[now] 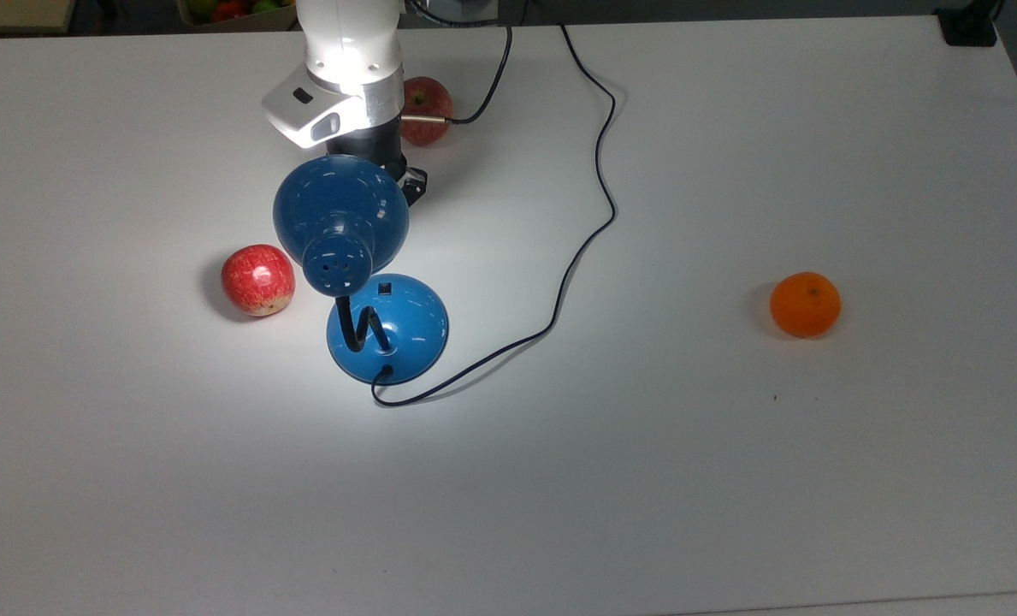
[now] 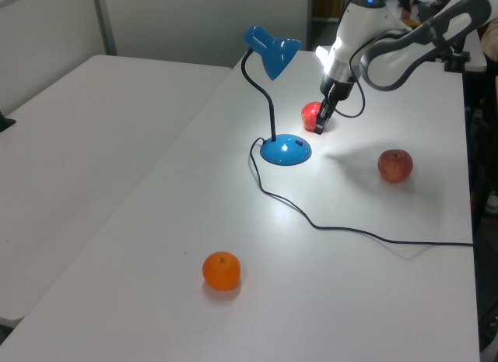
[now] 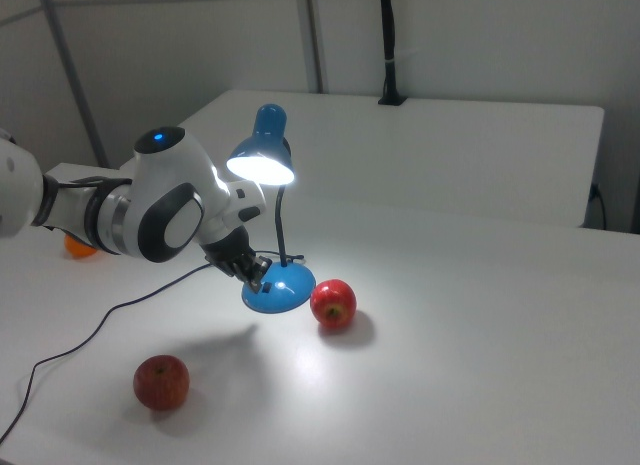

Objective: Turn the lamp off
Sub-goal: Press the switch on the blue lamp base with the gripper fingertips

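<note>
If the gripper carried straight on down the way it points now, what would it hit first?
Probably the lamp's blue base: the gripper, tilted downward, sits just off its rim in the right view. Depth is unclear, so it might meet the table beside it instead.

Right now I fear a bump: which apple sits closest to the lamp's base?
The apple just off the top view's left of the lamp base; the other apple lies beyond the shade.

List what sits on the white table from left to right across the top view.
Apple beside the lamp, lamp, apple by the arm, cord, orange.
</note>
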